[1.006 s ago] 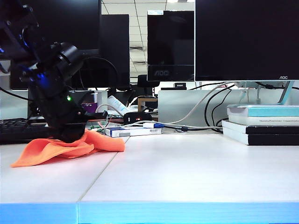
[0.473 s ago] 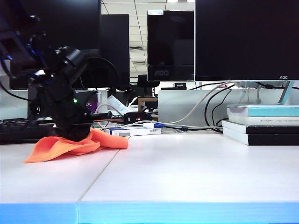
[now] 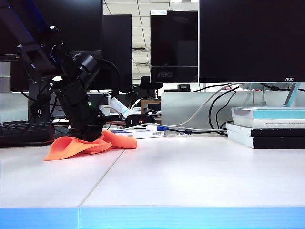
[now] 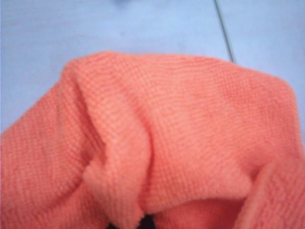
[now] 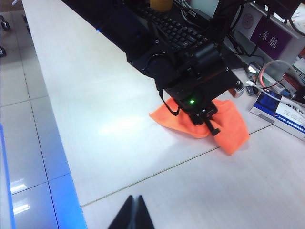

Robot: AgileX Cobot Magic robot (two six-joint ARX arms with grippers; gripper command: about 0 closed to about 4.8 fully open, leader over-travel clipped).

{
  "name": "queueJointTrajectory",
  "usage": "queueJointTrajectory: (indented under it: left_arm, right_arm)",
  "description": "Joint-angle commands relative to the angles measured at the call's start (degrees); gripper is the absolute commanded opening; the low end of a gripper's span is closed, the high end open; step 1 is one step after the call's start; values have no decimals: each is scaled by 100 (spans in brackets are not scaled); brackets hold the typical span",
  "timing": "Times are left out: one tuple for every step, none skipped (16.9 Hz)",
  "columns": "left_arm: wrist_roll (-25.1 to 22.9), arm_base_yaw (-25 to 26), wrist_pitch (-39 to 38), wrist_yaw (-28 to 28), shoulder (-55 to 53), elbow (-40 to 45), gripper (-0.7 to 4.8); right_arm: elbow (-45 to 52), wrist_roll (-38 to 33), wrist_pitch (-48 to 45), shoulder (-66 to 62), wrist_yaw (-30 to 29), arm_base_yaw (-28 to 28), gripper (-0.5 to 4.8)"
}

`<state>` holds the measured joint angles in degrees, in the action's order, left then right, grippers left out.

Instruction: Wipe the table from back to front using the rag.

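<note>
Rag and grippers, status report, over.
Left gripper shut on rag, far back-left on table. Right gripper shut, empty, hovering above table. Cables and books behind; front path unobstructed.

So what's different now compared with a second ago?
The left arm has dragged the orange rag toward the back of the table and a bit rightward, its fingers shut on the cloth throughout. The right fingers, the books and the monitors stayed put.
</note>
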<state>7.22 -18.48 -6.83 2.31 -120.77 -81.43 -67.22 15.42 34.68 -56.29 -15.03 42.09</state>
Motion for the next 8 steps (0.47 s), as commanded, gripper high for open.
queueJointTrajectory:
  left_arm:
    - [203,140,-389,52,-258,-160,-6]
    - [201,170,-446,48,-313,-258,-6]
    - [199,232,-472,48,-374,-372,-6]
    - [192,249,-485,50,-422,-490,-6]
    - [181,295,-492,48,-459,-601,-6]
    - [173,310,-509,48,-522,-739,-6]
    - [129,319,-579,52,-638,-964,-6]
    - [22,319,-654,52,-780,-1193,-6]
  right_arm:
    - [-24,-55,-17,17,-9,11,-1]
    - [-24,-63,-17,17,-9,11,-1]
    - [-24,-63,-20,17,-9,11,-1]
    - [-24,-63,-20,17,-9,11,-1]
    - [-24,-63,-17,17,-9,11,-1]
    - [-24,-63,-17,17,-7,11,-1]
    - [-24,-63,-17,17,-7,11,-1]
    - [-24,-63,-20,17,-7,11,-1]
